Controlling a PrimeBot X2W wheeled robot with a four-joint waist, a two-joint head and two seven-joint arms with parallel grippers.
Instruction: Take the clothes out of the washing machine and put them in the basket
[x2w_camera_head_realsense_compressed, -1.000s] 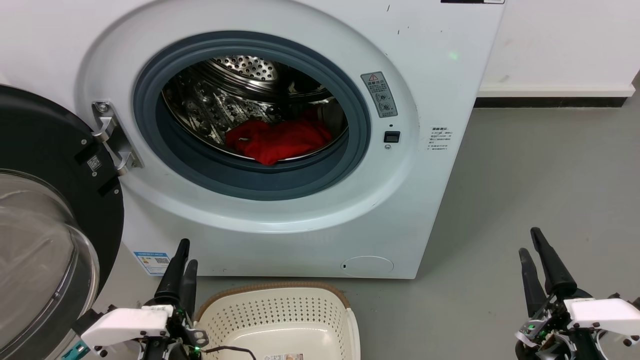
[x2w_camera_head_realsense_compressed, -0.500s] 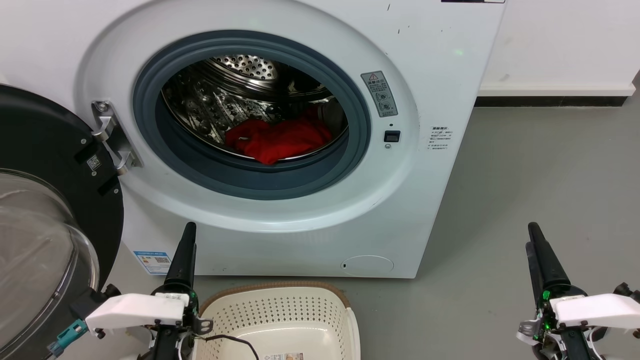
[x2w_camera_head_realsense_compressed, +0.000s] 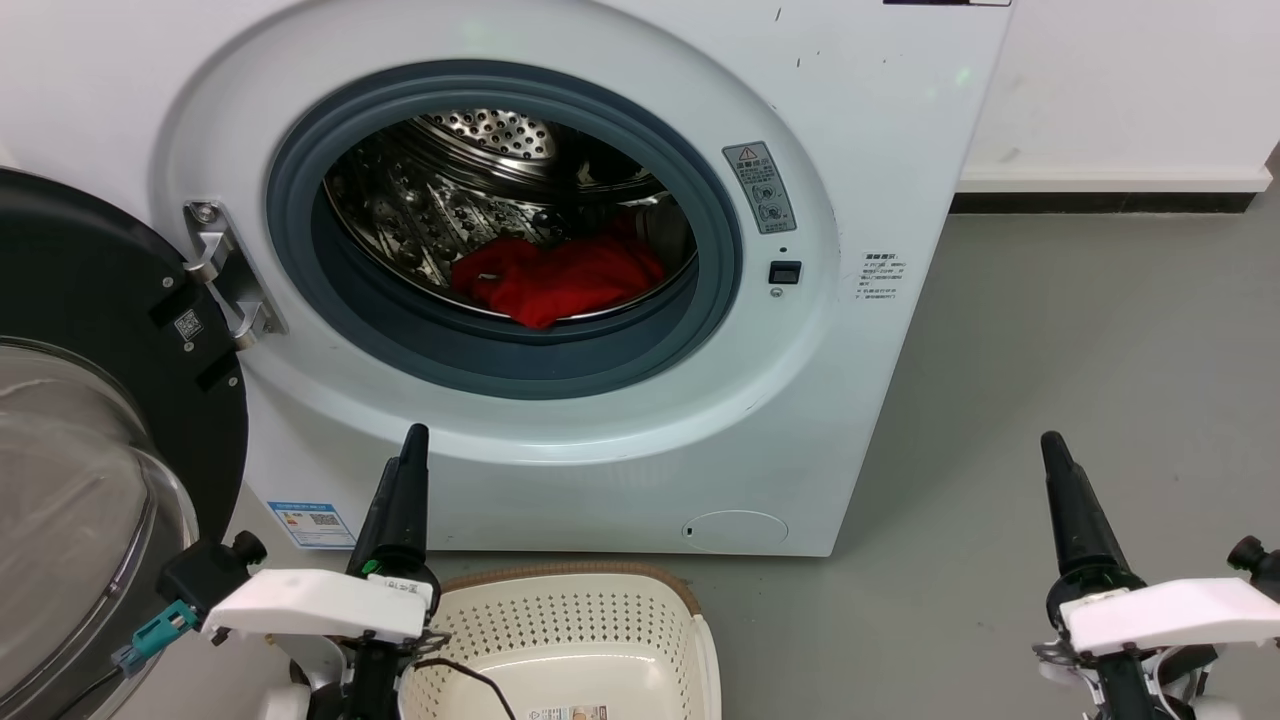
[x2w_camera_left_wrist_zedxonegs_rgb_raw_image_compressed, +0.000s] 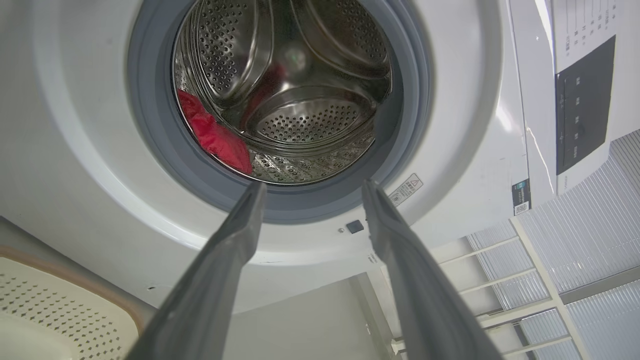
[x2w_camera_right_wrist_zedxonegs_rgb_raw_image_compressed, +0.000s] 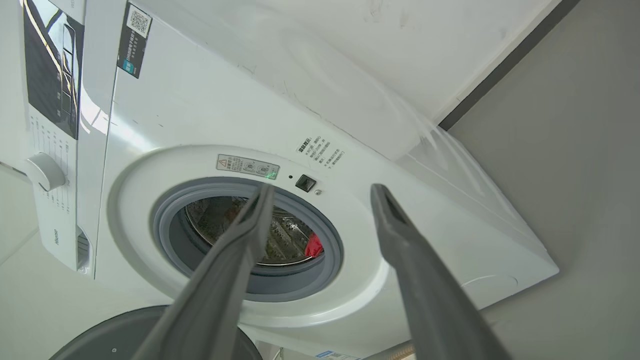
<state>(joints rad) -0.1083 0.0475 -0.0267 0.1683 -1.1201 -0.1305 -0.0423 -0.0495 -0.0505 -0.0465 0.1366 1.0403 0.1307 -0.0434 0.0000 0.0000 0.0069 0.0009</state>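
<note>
The washing machine stands in front of me with its round opening uncovered. Red clothes lie at the bottom of the steel drum, just behind the grey rubber ring; they also show as clothes and clothes. The cream basket sits on the floor below the opening and holds no clothes in its visible part. My left gripper is open beside the basket's left rim and points up at the machine's front. My right gripper is open over the floor, to the right of the machine. Nothing sits between either pair of fingers.
The black-framed glass door hangs wide open at the left, close to my left arm. Grey floor stretches to the right of the machine, ending at a white wall with a dark skirting.
Both grippers have risen in the head view. The left one has also shifted right, towards the machine's opening. Both have turned edge-on to the head camera. The clothes and the basket have not moved.
</note>
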